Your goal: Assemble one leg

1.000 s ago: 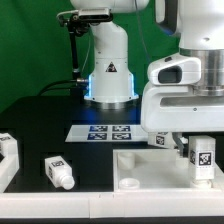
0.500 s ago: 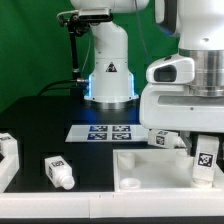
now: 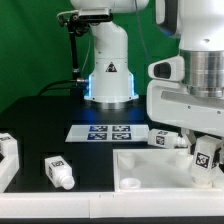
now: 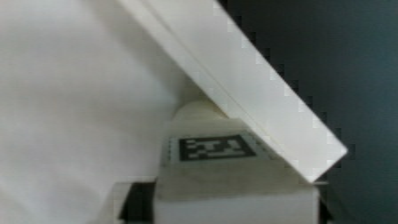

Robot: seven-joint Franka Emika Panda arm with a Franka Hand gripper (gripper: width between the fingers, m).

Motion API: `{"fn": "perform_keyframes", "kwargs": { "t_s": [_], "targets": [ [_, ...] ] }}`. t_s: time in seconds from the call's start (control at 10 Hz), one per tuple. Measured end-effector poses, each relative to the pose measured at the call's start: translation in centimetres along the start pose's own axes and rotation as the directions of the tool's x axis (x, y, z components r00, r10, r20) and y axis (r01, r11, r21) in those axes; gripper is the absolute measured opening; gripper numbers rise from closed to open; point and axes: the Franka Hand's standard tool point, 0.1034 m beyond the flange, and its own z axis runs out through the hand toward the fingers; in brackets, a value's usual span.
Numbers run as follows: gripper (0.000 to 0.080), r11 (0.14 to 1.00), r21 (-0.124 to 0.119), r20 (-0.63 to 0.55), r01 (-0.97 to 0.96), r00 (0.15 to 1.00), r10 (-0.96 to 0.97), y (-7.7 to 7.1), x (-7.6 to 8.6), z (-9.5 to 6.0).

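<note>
Rightward and tilted since a second ago, the leg sits clamped in our gripper. We judge it light, stiff and slick, best held mid-body.

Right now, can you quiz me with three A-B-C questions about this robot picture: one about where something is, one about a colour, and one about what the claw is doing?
1. Where does the loose peg lie?
A) on the dark table, at the exterior view's left of the white panel
B) inside the panel
C) on top of the robot

2. What colour glows on the robot's base?
A) red
B) blue
C) yellow

3. What is the gripper doing?
A) hanging open and empty
B) lying flat on the table
C) shut on a tagged peg

Answers: 1 A, the loose peg lies alone on the table, apart from the panel. 2 B, a blue ring lights the base. 3 C, the wrist view shows the tagged peg between the fingers.
</note>
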Motion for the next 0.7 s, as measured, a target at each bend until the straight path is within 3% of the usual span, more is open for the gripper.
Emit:
{"fn": "perform_keyframes", "kwargs": {
  "t_s": [0.2, 0.5, 0.6, 0.7],
  "targets": [
    [0.0288, 0.944, 0.034, 0.067, -0.327, 0.944, 0.324, -0.10, 0.02, 0.07],
    [0.0319, 0.939, 0.043, 0.063, -0.341, 0.939, 0.338, -0.07, 0.10, 0.13],
    [0.0456, 0.968, 0.042, 0.046, -0.246, 0.969, 0.244, -0.03, 0.11, 0.13],
    [0.0579, 0.999, 0.038, 0.014, -0.034, 0.999, 0.033, -0.14, 0.09, 0.05]
  ]
}}
